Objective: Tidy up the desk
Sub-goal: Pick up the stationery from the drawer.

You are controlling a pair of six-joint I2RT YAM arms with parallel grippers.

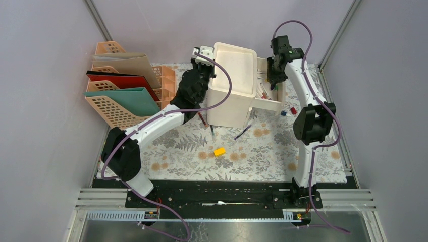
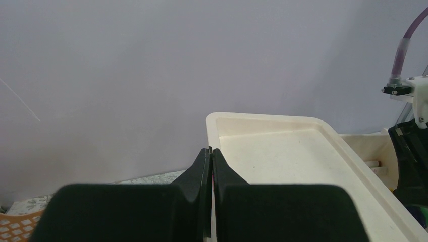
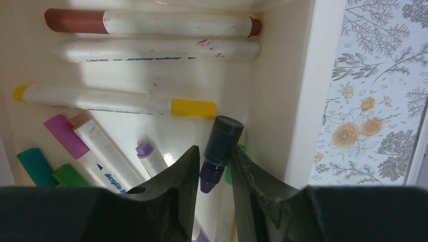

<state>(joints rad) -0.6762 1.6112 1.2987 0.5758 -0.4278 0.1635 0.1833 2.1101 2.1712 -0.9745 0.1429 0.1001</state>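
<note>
Right now the desk [image 1: 262, 156] spreads under both arms, with the white drawer unit [image 1: 234, 75] at its back middle and the unit's drawer [image 1: 267, 104] pulled out to the right. Your right gripper [image 3: 213, 154] hangs in that drawer, still part open around a dark-capped purple marker [image 3: 222, 133] near the right wall. Lift it and let go here, and it may tip over the wall onto the desk, or land crosswise on the markers [image 3: 131, 103] lying below.

Your left gripper [image 2: 211, 156] sits at the unit's left top edge, fingers pressed together; a push there could shove the unit. A pink sliver shows between them, and I cannot tell what it is. The dark-capped marker's lower end is hidden behind the fingers. A yellow block [image 1: 219, 151] and a pen [image 1: 243, 132] lie loose on the desk; two specks [image 1: 283, 113] beside the drawer are too small to name.
</note>
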